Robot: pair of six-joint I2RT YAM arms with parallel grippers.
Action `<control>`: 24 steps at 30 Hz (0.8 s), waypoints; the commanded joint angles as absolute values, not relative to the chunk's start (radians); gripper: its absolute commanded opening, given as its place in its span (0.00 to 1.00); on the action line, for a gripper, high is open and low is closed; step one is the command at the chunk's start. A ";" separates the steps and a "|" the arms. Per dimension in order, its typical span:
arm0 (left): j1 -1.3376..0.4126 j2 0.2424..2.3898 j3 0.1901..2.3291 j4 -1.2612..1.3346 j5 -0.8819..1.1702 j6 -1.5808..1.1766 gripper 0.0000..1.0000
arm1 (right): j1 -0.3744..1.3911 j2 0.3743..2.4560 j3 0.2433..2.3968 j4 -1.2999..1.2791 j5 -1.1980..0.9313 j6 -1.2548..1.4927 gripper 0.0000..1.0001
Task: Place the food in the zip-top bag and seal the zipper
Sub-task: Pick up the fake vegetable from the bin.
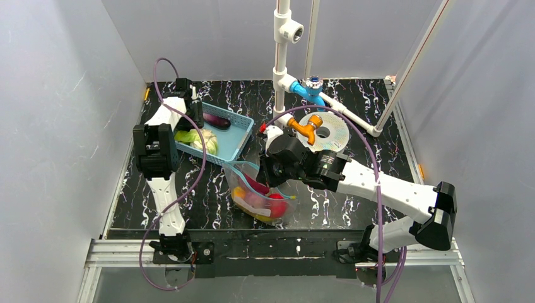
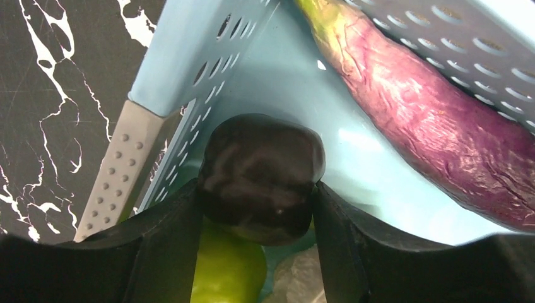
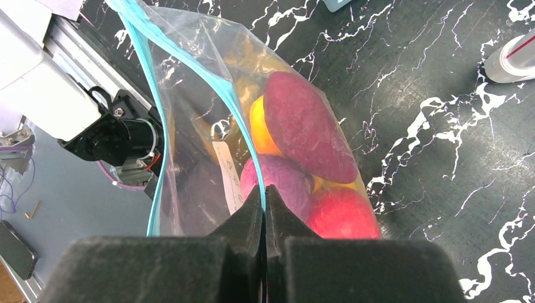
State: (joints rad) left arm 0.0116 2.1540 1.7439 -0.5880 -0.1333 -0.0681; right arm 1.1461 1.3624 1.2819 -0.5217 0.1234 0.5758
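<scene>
Wrist views only: left tool (image 2: 257,192) tight on dark fruit (image 2: 262,164), right tool (image 3: 265,192) tight on zip-top bag (image 3: 189,120).

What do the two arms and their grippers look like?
The left arm and right arm are white links with bulky black joints. A purple cable loops loosely along each. The left gripper and right gripper have chunky black fingers; no markings show.

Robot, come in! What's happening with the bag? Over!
Left gripper snug on dark fruit in basket. Right gripper shut on bag, zipper open. Nothing in the way.
</scene>
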 commanded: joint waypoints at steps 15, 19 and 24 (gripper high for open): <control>0.017 1.935 1.671 -0.587 -0.125 -0.079 0.15 | 1.146 1.378 1.333 -0.510 0.106 0.583 0.01; 0.016 1.903 1.658 -0.586 -0.113 -0.085 0.13 | 1.146 1.387 1.342 -0.515 0.103 0.583 0.01; 0.015 1.843 1.640 -0.582 -0.089 -0.100 0.11 | 1.146 1.395 1.350 -0.514 0.110 0.581 0.01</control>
State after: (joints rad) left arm 0.0116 1.9392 1.6669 -0.5797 -0.1150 -0.0853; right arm 1.1461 1.3888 1.3014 -0.5236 0.1154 0.5770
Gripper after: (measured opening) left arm 0.556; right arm 0.028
